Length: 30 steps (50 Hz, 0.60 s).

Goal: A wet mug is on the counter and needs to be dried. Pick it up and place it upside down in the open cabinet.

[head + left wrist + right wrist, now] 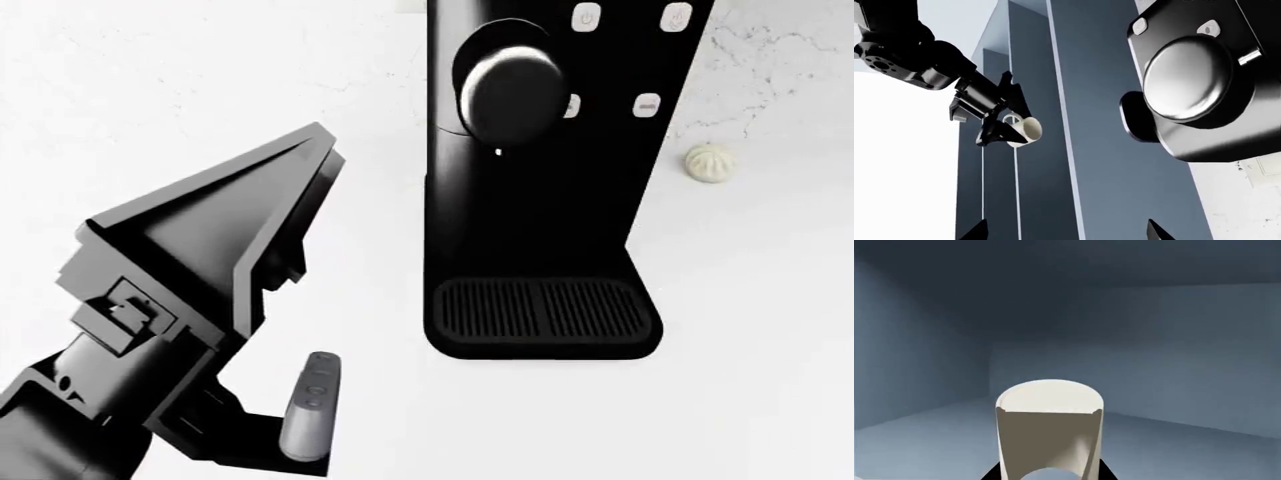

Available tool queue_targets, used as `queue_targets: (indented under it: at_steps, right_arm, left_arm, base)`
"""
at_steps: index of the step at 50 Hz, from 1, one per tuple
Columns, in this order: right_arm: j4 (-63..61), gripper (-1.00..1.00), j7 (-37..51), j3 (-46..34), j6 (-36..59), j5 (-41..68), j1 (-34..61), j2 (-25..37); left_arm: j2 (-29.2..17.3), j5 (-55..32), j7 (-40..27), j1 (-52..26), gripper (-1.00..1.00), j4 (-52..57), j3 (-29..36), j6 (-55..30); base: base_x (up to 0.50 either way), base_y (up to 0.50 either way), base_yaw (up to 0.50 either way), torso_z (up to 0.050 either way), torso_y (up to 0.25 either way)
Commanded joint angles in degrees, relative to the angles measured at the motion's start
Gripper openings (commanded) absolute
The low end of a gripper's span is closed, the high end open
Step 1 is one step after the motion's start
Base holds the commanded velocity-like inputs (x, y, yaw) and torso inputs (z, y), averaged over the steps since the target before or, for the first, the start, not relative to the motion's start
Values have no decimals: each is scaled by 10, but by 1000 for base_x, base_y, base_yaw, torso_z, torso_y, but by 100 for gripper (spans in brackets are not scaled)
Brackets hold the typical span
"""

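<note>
Right gripper [1002,131]: I see it clamped on the mug [1049,429], held up inside the open blue cabinet [1174,350], flat base facing into the interior | Left gripper [287,225]: I cannot tell its jaw state | Coffee machine [541,180] on the counter [747,300], small ribbed ball [710,162] just beside it.

one mug [1049,430], one coffee machine [541,190], one ribbed ball [710,163], two claws [997,131] [267,200].

We see the mug [1049,435] as smooth cream ceramic, the coffee machine [547,180] beside it glossy black plastic, its knob [1187,80] the same glossy black.
</note>
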Motion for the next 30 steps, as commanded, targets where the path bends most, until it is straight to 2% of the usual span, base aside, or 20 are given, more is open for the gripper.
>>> queue_targets:
  at_steps: [1, 9, 22, 30]
  right_arm:
    - [92, -100, -88, 146, -48, -295, 9, -76]
    - [157, -100, -64, 167, -96, -331, 9, -84]
    - [244, -100, -42, 167, -163, -332, 8, -88]
    - [250, -100, -34, 153, -181, -326, -14, -86]
  left_arm:
    - [6, 2, -2, 3, 100, -4, 0, 0]
    - [5, 4, -2, 7, 100, 0, -2, -3]
    - [8, 4, -6, 10, 100, -2, -3, -3]
    - [9, 5, -7, 13, 100, -4, -2, -2]
  base:
    - [0, 0, 0, 0, 0]
    - [0, 0, 0, 1, 0]
    - [0, 0, 0, 0, 1]
    - [0, 0, 0, 0, 0]
